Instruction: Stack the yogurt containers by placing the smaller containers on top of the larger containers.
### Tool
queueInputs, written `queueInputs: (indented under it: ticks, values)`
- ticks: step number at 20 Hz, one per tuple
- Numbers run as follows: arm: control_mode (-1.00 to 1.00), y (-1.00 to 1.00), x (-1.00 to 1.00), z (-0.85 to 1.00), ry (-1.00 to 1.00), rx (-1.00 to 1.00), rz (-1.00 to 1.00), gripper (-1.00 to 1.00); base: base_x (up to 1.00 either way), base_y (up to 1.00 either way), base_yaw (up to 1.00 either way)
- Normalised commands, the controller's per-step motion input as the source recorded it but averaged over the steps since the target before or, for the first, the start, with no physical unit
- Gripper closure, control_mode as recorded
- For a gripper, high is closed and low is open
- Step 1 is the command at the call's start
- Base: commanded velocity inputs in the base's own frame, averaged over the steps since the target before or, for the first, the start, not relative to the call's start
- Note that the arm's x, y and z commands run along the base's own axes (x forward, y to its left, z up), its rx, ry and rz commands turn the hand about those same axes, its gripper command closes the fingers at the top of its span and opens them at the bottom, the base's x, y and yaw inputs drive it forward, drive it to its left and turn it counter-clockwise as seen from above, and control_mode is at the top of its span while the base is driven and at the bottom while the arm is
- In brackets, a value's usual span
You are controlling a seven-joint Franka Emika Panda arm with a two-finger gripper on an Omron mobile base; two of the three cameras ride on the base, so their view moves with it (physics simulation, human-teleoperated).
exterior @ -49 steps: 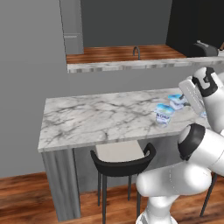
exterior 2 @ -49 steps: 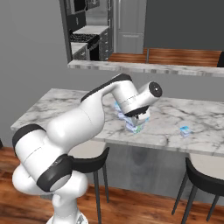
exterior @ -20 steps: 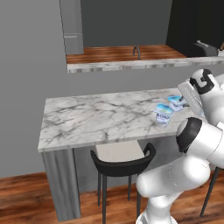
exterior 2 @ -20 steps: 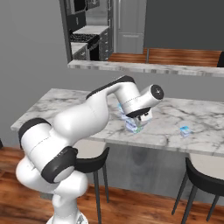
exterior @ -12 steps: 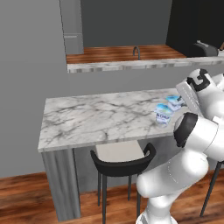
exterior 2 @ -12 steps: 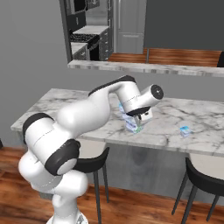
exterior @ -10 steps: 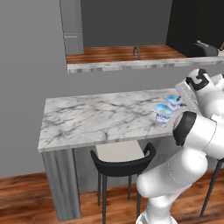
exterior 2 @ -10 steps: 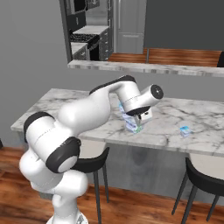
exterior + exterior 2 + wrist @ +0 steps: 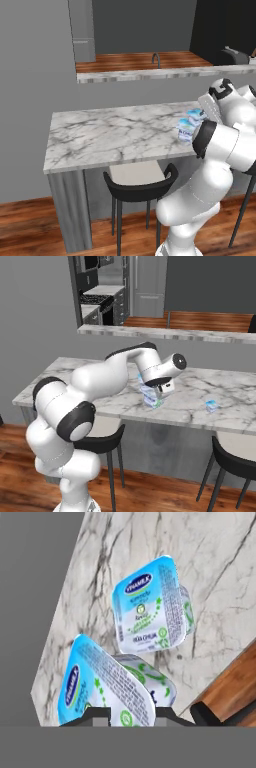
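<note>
My claw is low over the marble counter, near its front edge, and my arm reaches across from the left in the right base view. The jaws are nearly closed, and they hold a small tub by its sides. In the hand view this tub is tilted, with its light-blue lid turned toward the camera, and my two dark fingertips stand on either side of its lower part.

A second tub stands on the counter beyond the held one, near it; I cannot tell if they touch. Its lid is also light blue with a white label. In the left base view the tubs are at the right end of the counter, partly behind my arm.

A third tub stands well apart, farther right on the counter in the right base view. A black stool is under the counter.
</note>
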Motion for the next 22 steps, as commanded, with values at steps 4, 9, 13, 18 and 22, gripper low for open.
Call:
queueInputs:
  ticks: [4, 9, 13, 18, 22]
  values:
    - [-1.0, -0.1, 0.16, -0.11, 0.0, 0.0, 0.0, 1.0, 0.0, 0.0, 0.0]
    - [-1.0, -0.07, 0.16, -0.11, 0.0, 0.0, 0.0, 1.0, 0.0, 0.0, 0.0]
    - [-1.0, -0.01, 0.2, -0.1, 0.0, 0.0, 0.0, 1.0, 0.0, 0.0, 0.0]
    - [-1.0, 0.0, 0.19, -0.11, 0.0, 0.0, 0.0, 1.0, 0.0, 0.0, 0.0]
    - [-1.0, -0.01, 0.2, -0.1, 0.0, 0.0, 0.0, 1.0, 0.0, 0.0, 0.0]
